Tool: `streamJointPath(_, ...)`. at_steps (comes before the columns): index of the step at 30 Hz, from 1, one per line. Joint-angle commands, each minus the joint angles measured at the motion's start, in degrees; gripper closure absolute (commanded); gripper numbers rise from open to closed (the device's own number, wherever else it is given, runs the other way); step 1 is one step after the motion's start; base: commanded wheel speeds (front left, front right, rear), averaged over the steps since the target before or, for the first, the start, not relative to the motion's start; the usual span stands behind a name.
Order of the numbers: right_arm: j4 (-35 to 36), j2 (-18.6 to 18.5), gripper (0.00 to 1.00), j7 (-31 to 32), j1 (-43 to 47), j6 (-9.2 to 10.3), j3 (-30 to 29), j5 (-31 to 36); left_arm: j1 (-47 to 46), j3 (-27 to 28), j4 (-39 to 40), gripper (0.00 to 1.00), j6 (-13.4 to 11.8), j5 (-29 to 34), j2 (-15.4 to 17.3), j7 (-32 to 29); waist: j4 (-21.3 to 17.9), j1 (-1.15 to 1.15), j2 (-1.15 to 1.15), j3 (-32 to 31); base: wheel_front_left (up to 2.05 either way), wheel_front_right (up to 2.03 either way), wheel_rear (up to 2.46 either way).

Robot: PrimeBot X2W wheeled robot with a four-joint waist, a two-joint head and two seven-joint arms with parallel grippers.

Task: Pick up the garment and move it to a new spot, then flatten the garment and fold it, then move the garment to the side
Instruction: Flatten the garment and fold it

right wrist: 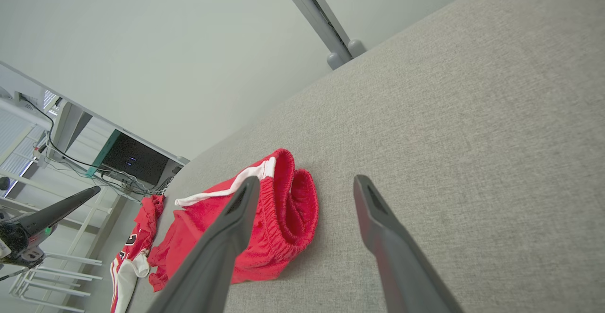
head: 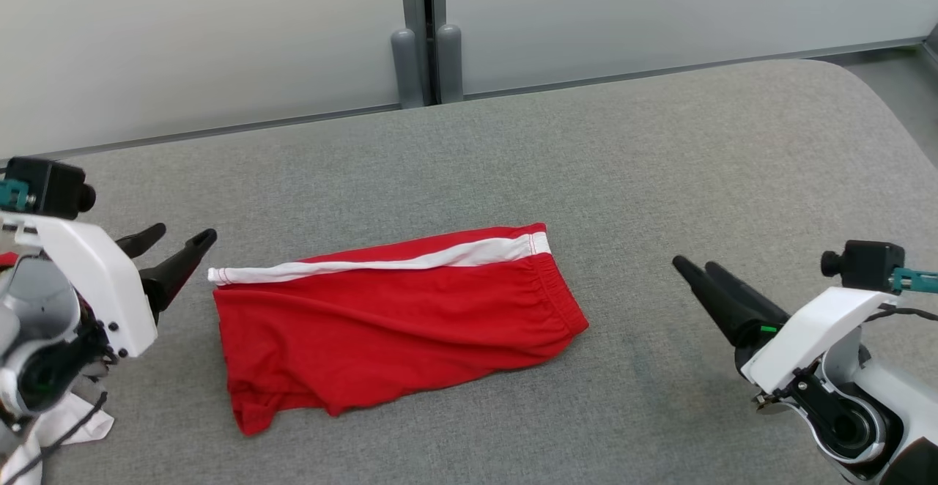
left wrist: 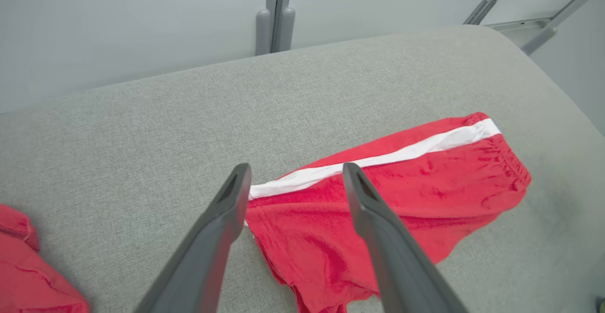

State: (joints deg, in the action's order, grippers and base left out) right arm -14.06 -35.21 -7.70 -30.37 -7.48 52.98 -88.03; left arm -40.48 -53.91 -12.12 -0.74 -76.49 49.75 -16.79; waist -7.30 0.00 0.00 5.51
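Observation:
The garment (head: 396,309) is a pair of red shorts with a white side stripe, folded in half and lying on the grey table (head: 659,163), waistband toward the right. It also appears in the left wrist view (left wrist: 416,180) and the right wrist view (right wrist: 279,209). My left gripper (head: 176,239) hovers open just left of the stripe's end, with nothing between its fingers (left wrist: 227,218). Well to the right of the shorts, my right gripper (head: 696,269) stands open and holds nothing; its fingers (right wrist: 378,228) point toward the waistband.
More red and white clothing (right wrist: 137,247) lies at the table's left end, with a red piece (left wrist: 28,265) near my left gripper and white cloth (head: 58,426) under that arm. A wall and post (head: 421,31) stand behind the table. A monitor and shelving (right wrist: 132,161) stand beyond the left end.

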Motion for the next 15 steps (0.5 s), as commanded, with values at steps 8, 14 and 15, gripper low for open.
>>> streamJointPath(8, -4.9, 1.7, 0.00, -7.3, -0.5, -0.03, -4.4, 10.4, 12.0, 5.0, 8.5, 0.00, -14.5, 6.8, -0.2, 25.2, 0.8, 0.00, 0.00, -1.2, 0.00, 0.00, 0.00)
streamJointPath(14, -4.7, 6.8, 0.00, -7.5, 4.7, -0.03, -17.9, 23.1, 19.2, 11.6, 13.3, 0.00, -22.6, 12.5, -4.5, 31.9, 1.8, 0.00, 0.00, -1.7, 0.00, 0.00, 0.00)
streamJointPath(15, -4.1, 8.0, 0.00, -7.5, 5.7, -0.04, -20.1, 25.3, 20.2, 14.8, 14.2, 0.00, -23.6, 15.1, -5.6, 32.0, 2.0, 0.00, 0.00, -1.8, 0.00, 0.00, 0.00)
